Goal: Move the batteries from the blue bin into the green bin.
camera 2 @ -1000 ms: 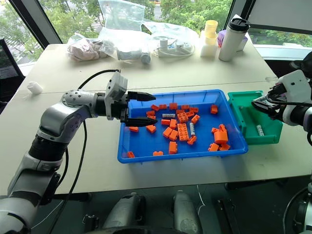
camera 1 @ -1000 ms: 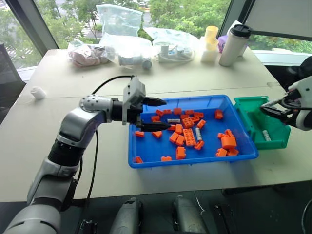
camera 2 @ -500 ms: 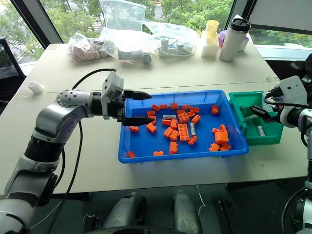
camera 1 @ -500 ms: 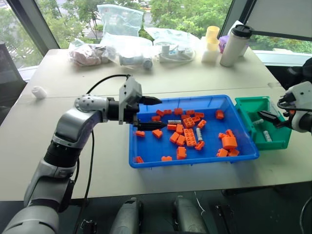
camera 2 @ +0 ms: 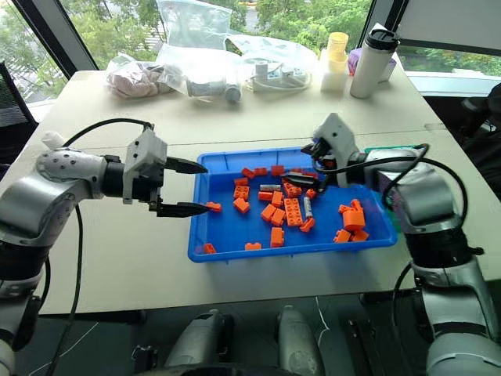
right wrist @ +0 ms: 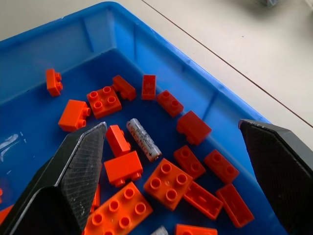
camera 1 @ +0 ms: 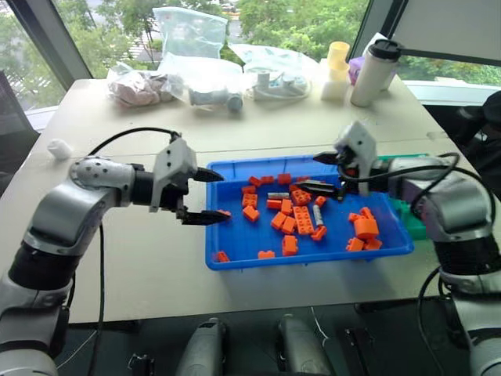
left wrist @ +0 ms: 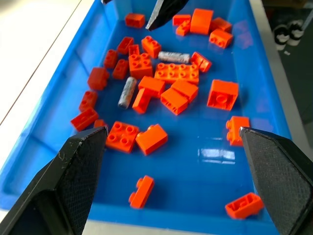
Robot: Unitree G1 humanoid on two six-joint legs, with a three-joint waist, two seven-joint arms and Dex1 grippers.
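Glossy blue bin [camera 1: 235, 249] – studded orange bricks [camera 1: 304, 219], dull grey cylindrical batteries [left wrist: 127, 91], both grippers' jaws wide, empty

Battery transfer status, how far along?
Done: unconfirmed, since the green bin is mostly hidden behind the right arm. In hand: nothing. The right gripper hangs with jaws open over the blue bin, and the left gripper is open at the bin's left end. Left: at least two batteries among the orange bricks.
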